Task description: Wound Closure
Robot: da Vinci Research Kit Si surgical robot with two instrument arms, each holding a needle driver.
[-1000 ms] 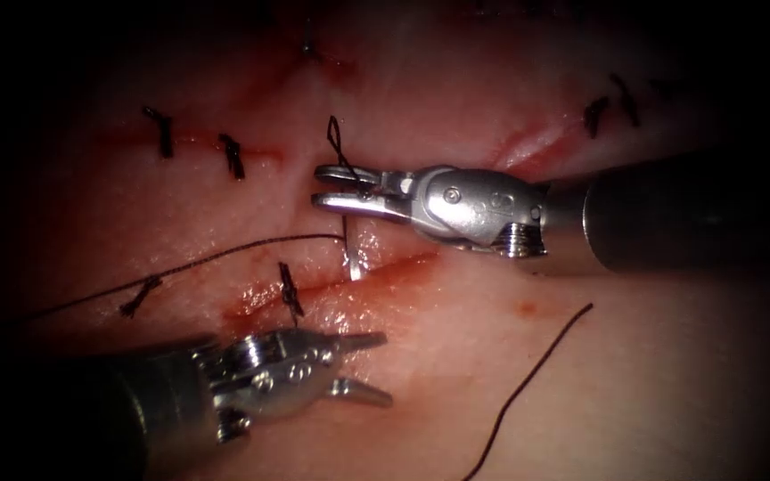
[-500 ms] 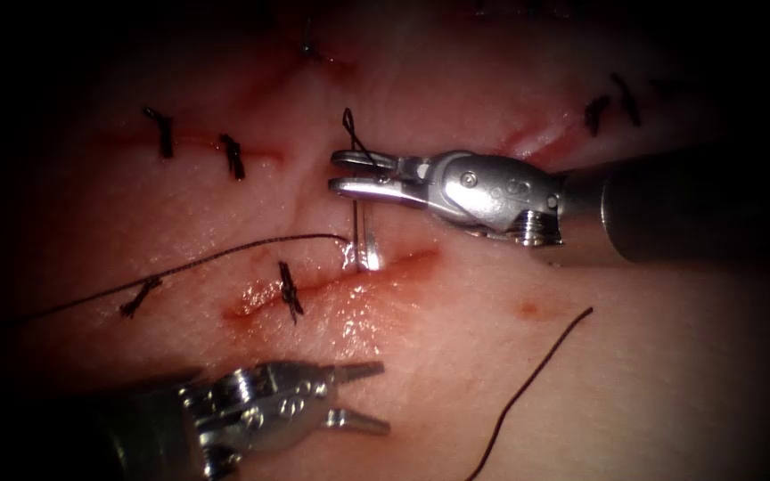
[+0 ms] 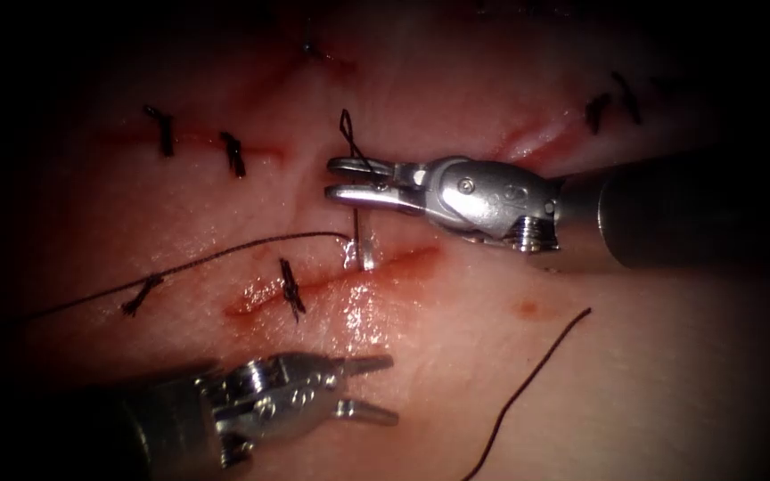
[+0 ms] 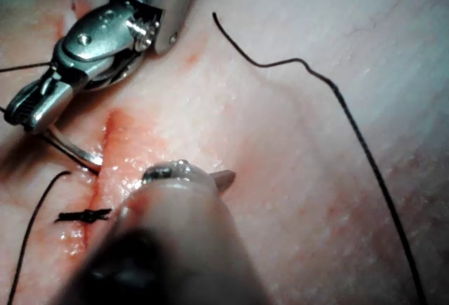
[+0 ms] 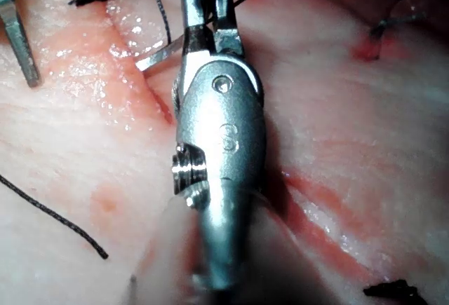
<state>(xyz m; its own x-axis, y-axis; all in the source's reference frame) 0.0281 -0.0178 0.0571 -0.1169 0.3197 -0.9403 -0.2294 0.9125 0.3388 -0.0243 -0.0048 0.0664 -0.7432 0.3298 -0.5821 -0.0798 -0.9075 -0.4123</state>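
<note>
Wet pork tissue [image 3: 581, 383] around the cut [image 3: 331, 283]: right tool [image 3: 342, 181] clamps the thin, stiff, slippery needle [image 3: 360, 233], seemingly near its tail, tip in the cut's lower edge; left tool [image 3: 383, 387] below the cut, jaws apart, holding nothing.

My endoscope looks down on the cut [image 3: 331, 283] from front-above; both wrist cameras sit close (along my shafts), sharing it.
</note>
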